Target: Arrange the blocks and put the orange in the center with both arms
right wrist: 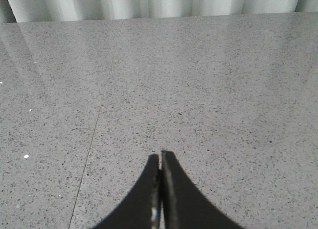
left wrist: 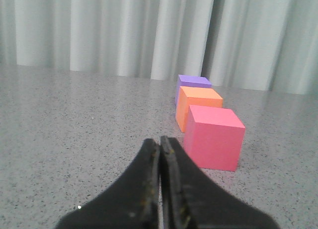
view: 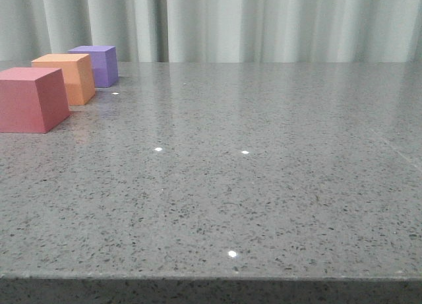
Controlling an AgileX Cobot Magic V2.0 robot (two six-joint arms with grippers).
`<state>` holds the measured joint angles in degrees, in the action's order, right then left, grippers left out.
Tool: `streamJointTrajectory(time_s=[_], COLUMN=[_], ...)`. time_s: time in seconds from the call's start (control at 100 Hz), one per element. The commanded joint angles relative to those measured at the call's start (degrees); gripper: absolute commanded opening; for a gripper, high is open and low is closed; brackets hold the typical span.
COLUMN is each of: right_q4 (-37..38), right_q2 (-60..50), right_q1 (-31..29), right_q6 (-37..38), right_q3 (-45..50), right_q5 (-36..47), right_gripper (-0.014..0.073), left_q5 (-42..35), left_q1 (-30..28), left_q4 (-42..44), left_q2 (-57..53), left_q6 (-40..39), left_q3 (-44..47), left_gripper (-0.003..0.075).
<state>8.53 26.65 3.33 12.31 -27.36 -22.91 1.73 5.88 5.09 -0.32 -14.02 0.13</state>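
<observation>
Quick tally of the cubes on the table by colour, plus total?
Pink-red cube: 1
Orange cube: 1
Purple cube: 1
Total: 3 cubes, standing in one row with the orange one in the middle.

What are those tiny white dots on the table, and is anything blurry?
Front view: the dots are lamp glints on the shiny table, and the pink cube casts a soft shadow. Left wrist view: the shut left gripper is close and a bit blurry; the purple cube looks sharp. Right wrist view: small glints again, with the right gripper dark.
</observation>
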Motion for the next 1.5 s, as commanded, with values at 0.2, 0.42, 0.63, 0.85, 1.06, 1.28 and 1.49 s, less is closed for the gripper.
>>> streamJointTrajectory(time_s=[0.2,0.42,0.63,0.85,1.06,1.28,1.49], right_q4=[1.0,1.0,1.0,1.1,-3.1,-4.3,-6.7], right_q2=[0.3,0.3,0.3,-3.1,-12.6,-22.3,-28.4], right_q1=[-0.3,-0.3,-0.3,-0.3,-0.3,-0.1,-0.1], right_q6=[-0.4,-0.4,-0.4,-0.4,-0.4,-0.4,-3.5], right_q3=[-1.6,-1.6,-1.6,-0.8,7.5,18.2,23.7], right_q5=[4.3,4.3,4.3,4.8,14.3,21.7,22.3], right_gripper=[-0.0066,-0.0066,-0.0066,-0.0066,-0.0066,-0.0066,-0.0066], left_q5=[-5.2,-5.2,-5.2,-5.2,-5.2,-5.2,-5.2], left_q1=[-0.1,-0.1,-0.1,-0.1,-0.1,-0.1,-0.1], left_q4=[-0.8,-0.8,-0.8,-0.8,-0.8,-0.8,-0.8], left_q2=[-1.9,-1.9,-1.9,-1.9,-1.9,-1.9,-1.9], left_q6=[0.0,0.0,0.0,0.0,0.0,0.0,0.0], left_q3=[2.4,2.4,2.4,2.4,2.4,2.4,2.4], left_gripper=[-0.0019,-0.0019,-0.0019,-0.0019,-0.0019,-0.0019,-0.0019])
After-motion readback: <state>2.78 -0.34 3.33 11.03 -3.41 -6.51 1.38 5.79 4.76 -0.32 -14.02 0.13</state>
